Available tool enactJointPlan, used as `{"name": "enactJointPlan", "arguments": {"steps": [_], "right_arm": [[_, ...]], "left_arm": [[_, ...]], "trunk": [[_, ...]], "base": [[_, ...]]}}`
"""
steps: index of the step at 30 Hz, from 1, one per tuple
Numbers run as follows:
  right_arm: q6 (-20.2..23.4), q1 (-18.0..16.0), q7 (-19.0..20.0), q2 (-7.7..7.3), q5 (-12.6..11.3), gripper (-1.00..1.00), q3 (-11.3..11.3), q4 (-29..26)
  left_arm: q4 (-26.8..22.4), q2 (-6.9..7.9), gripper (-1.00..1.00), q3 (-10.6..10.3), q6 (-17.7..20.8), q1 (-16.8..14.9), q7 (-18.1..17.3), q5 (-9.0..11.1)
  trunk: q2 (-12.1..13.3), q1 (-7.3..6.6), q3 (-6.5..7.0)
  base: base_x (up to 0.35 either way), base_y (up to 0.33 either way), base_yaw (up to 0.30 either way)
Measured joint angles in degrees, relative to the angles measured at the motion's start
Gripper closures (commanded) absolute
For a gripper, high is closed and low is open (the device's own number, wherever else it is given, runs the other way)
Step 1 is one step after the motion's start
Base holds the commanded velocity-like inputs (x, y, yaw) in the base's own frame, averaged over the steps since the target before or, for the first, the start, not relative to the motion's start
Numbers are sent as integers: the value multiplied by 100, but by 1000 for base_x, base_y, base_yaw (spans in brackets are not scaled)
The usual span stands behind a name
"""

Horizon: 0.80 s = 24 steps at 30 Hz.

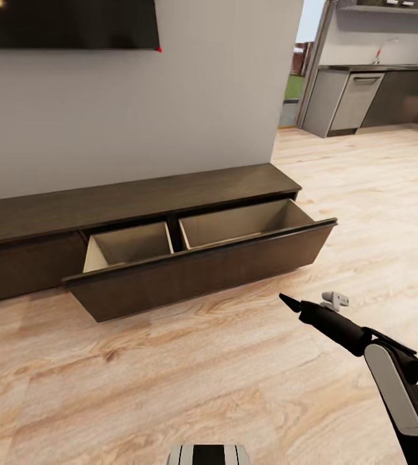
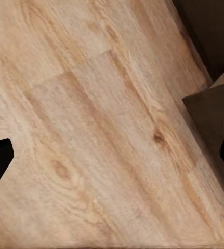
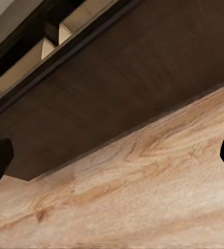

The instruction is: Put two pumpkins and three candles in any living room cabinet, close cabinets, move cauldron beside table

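Note:
The long dark-brown cabinet [image 1: 137, 197] stands against the grey wall. Its right drawer [image 1: 202, 271] is pulled out over the floor, and both pale wood compartments inside hold nothing. The left drawer front [image 1: 28, 266] is flush. My right gripper [image 1: 309, 303] hovers low over the floor just right of the drawer front, open and empty. In the right wrist view the right gripper [image 3: 112, 161] faces the drawer's dark front [image 3: 143, 78]. My left gripper [image 2: 112, 161] is open over bare floor near a dark cabinet corner [image 2: 213, 114]. The pumpkins, candles and cauldron are out of view.
A dark TV [image 1: 66, 24] hangs on the wall above the cabinet. Grey kitchen units [image 1: 354, 100] stand at the far right past the wall's end. Light wood floor [image 1: 170, 374] stretches in front. The top of my base [image 1: 209, 454] shows at the bottom edge.

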Motion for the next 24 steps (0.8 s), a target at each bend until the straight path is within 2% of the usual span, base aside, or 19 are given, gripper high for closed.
{"name": "enactJointPlan", "arguments": {"steps": [3,4,5,6,7,10,11,13,14,16,18,24], "right_arm": [[25,-5,-2,0,3,-100,191,0],[28,-5,-2,2,3,-100,247,0],[33,-6,-2,4,0,-100,395,0],[35,-6,-2,7,2,-100,499,0],[47,-6,9,14,-1,-100,718,0],[55,-4,9,41,59,-100,1220,0],[64,13,9,87,289,-100,1557,0],[65,12,9,98,384,-100,1703,0],[67,12,7,105,432,-100,1791,0],[68,8,3,109,468,-100,1849,1],[66,1,-170,117,511,-100,1937,1],[70,-6,-586,161,518,-100,2218,0]], "left_arm": [[-87,13,-100,-161,-5,0,12,-80],[-101,17,-100,-245,-9,0,23,-106],[-122,27,-100,-419,-26,-2,48,-182],[-134,32,-100,-503,-41,-3,59,-227],[-175,38,-100,-625,-71,-6,76,-301],[-303,45,-100,-747,-111,-7,84,-399],[-387,51,-100,-840,-113,-12,96,-435],[-404,54,-100,-968,-118,-30,105,-469],[-413,67,-100,-1105,-121,-51,113,-522],[-416,87,-100,-1212,-124,-64,118,-587],[-412,113,-100,-1369,-127,-93,127,-692],[-384,127,-100,-1449,-82,-194,142,-736]], "trunk": [[0,0,29],[0,-1,38],[0,-1,48],[0,-1,57],[0,-1,67],[0,-1,95],[0,-1,104],[0,-1,121],[0,-1,129],[0,-1,147],[0,-1,164],[0,-1,189]], "base": [[-30,0,0],[-15,0,0],[-12,0,0],[-8,0,-6],[-6,0,-18],[-2,0,-117],[-1,0,-184],[0,0,-183],[0,0,-160],[0,0,-92],[0,0,-9],[0,0,35]]}}
